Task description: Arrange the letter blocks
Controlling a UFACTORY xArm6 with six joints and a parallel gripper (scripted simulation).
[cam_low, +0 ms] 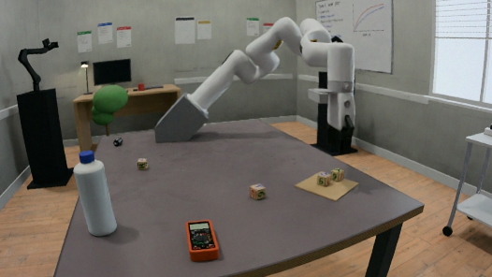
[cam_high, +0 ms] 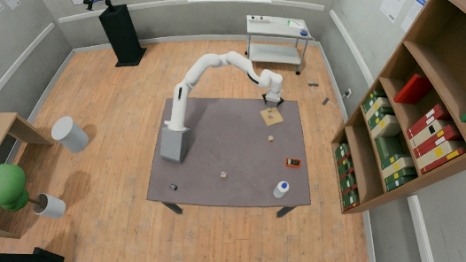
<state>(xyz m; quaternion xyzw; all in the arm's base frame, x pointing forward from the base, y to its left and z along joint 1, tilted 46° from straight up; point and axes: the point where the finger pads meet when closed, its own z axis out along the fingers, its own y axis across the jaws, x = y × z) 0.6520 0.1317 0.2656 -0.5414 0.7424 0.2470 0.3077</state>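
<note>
A tan mat lies at the far right of the grey table. Two letter blocks sit on it side by side: one and another; from above they show as small cubes. A third block lies on the table off the mat. A fourth block lies farther away, nearer the bottle. My gripper is open and empty, well above the mat's far side.
An orange multimeter and a white bottle with a blue cap stand near the table's front. A small black object lies near the arm's grey base.
</note>
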